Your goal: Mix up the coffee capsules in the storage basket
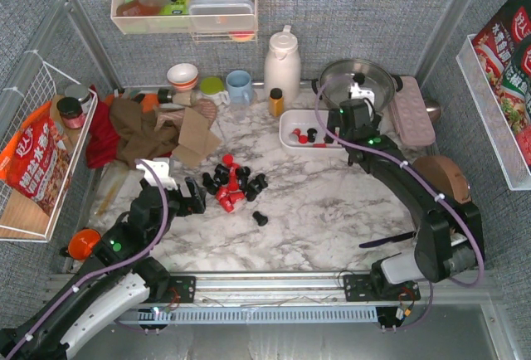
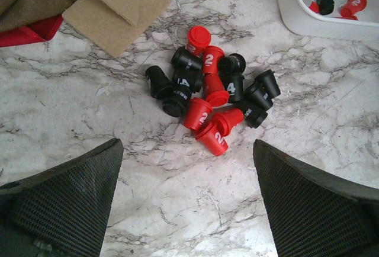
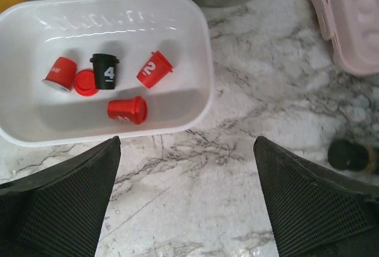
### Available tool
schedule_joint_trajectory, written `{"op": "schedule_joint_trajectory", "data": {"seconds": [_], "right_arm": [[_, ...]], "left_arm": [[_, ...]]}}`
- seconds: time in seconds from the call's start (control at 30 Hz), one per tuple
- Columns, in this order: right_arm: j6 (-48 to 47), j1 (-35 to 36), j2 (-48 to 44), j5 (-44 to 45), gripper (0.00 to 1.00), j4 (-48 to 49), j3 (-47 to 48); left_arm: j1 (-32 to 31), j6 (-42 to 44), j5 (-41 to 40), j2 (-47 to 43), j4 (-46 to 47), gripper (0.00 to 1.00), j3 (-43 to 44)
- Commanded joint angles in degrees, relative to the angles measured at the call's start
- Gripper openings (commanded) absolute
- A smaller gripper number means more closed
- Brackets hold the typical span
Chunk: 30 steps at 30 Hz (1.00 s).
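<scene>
From above, most of the coffee capsules [image 1: 232,181] lie in a loose red and black heap at the middle of the marble surface [image 1: 315,219], with one black capsule [image 1: 260,218] apart on the near side. The left end effector [image 1: 196,197] hangs just left of the heap, pointing at it. The storage basket [image 1: 286,132] sits farther back and to the right, near a white jug [image 1: 282,65] and a steel pot [image 1: 357,78]. The right end effector [image 1: 348,124] is at the basket's right end.

In the left wrist view, the left end effector [image 2: 186,150] stands wide, its two dark fingers [image 2: 65,204] at the bottom corners with only bare surface between them. The heap of capsules [image 2: 207,97] lies just ahead of the fingertips, not touching them. A corner of the storage basket [image 2: 293,20] shows at the upper right, and a piece of cardboard [image 2: 112,8] at the upper left.

In the right wrist view, the right end effector [image 3: 186,144] is also spread wide and holds nothing. The storage basket [image 3: 204,61] lies ahead and to the left of it, apart from the fingers [image 3: 314,204]. Inside lie four red capsules [image 3: 155,69] and one black capsule marked 4 [image 3: 105,71], spread across the basket's middle. A pink dimpled tray [image 3: 355,20] lies at the upper right.
</scene>
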Motion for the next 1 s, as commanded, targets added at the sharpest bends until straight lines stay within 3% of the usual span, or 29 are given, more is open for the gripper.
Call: {"op": "schedule_joint_trajectory", "data": {"seconds": [0.0,0.23,0.4,0.7,0.87,0.97], "right_arm": [[8.42,-1.24,-3.08,0.63,0.99,-7.77,0.15],[9.30,0.41,-12.60,-12.56,0.99,-4.72,-10.38],[9.07,4.64,-13.98,-21.26,0.99,-5.04,-13.34],[1.77,21.62,-6.28,-20.70,0.98,-6.61,-10.03],[-3.48,28.14,1.51,-20.47,0.86,-10.17,-3.53],[-5.63,31.46,6.31,-19.87,0.79,-12.95,0.54]], "left_arm": [[0.06,-0.07,0.15,-0.07,0.60,0.99,0.02],[0.07,-0.18,0.41,-0.57,0.69,0.99,-0.05],[0.07,-0.22,0.59,-1.10,0.87,0.99,-0.10],[0.02,2.45,3.21,-5.63,2.80,0.99,-0.68],[0.01,2.61,0.88,-14.49,5.51,0.99,-3.05],[0.07,0.63,-4.51,-20.53,6.89,0.99,-5.02]]}}
